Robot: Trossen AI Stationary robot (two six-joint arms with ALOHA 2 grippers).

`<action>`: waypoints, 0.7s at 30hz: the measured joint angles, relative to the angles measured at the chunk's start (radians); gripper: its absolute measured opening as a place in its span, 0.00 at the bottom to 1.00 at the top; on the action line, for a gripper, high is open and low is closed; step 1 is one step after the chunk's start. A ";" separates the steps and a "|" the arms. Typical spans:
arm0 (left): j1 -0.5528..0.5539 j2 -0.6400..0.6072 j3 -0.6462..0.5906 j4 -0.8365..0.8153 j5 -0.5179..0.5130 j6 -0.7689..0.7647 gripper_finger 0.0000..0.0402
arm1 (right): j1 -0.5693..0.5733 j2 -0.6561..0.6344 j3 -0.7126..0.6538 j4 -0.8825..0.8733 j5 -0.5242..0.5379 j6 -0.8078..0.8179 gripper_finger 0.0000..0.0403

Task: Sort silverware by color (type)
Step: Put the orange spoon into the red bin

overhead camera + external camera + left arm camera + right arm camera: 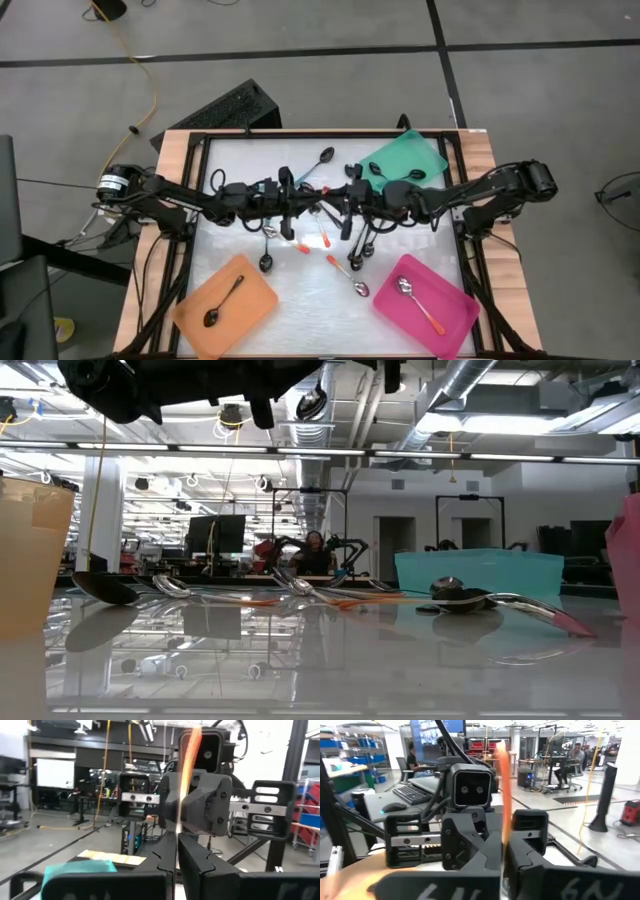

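Both arms meet raised over the table's middle. An orange-handled spoon (186, 780) stands upright between them. My left gripper (177, 851) and my right gripper (503, 851) are both shut on it. In the low view its shiny bowl (312, 400) shows high above the table, under the dark grippers. More silverware lies loose on the white table top under the arms, among it an orange-handled spoon (350, 278) and a dark spoon (325, 158). My left gripper pinches the spoon's thin orange handle (178, 827) between its two fingers, coming level from the table's left, fingers across the handle. The handle rises upright above them, clear of the table. My right gripper pinches the same handle (504, 837) between its two fingers, level from the table's right, across the handle. The spoon is upright and lifted clear.
An orange tray (250, 318) at the near left holds one dark spoon. A pink tray (455, 320) at the near right holds an orange-handled spoon. A teal tray (420, 150) at the far right holds dark spoons. A keyboard (225, 108) lies beyond the left edge.
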 joint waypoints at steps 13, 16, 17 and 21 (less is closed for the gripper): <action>0.001 0.000 0.001 -0.107 0.027 0.022 0.20 | -0.004 -0.012 0.000 -0.091 0.088 0.059 0.01; -0.003 -0.002 0.000 -0.159 0.017 0.019 0.28 | -0.012 -0.027 0.001 -0.147 0.116 0.105 0.01; -0.003 -0.002 0.000 -0.174 0.014 0.019 0.30 | -0.013 -0.036 0.000 -0.185 0.134 0.131 0.01; 0.000 -0.003 0.000 -0.185 -0.006 0.014 0.36 | -0.032 -0.064 -0.001 -0.334 0.148 0.259 0.01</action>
